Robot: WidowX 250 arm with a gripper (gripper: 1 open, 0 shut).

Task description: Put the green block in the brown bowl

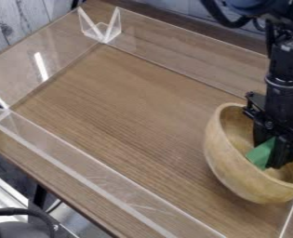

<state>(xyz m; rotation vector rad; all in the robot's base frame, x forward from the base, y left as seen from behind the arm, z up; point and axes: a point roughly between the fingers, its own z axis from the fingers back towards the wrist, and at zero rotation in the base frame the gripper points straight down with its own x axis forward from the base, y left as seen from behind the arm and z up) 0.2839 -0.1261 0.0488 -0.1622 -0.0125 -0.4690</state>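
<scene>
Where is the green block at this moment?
In the camera view, the green block is at the lower right, held in the gripper inside the brown bowl.

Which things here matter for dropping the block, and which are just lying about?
In play: green block, held in the gripper down inside the brown bowl.

Lying about: clear plastic corner piece at the far edge; clear barrier strip along the wooden table.
</scene>
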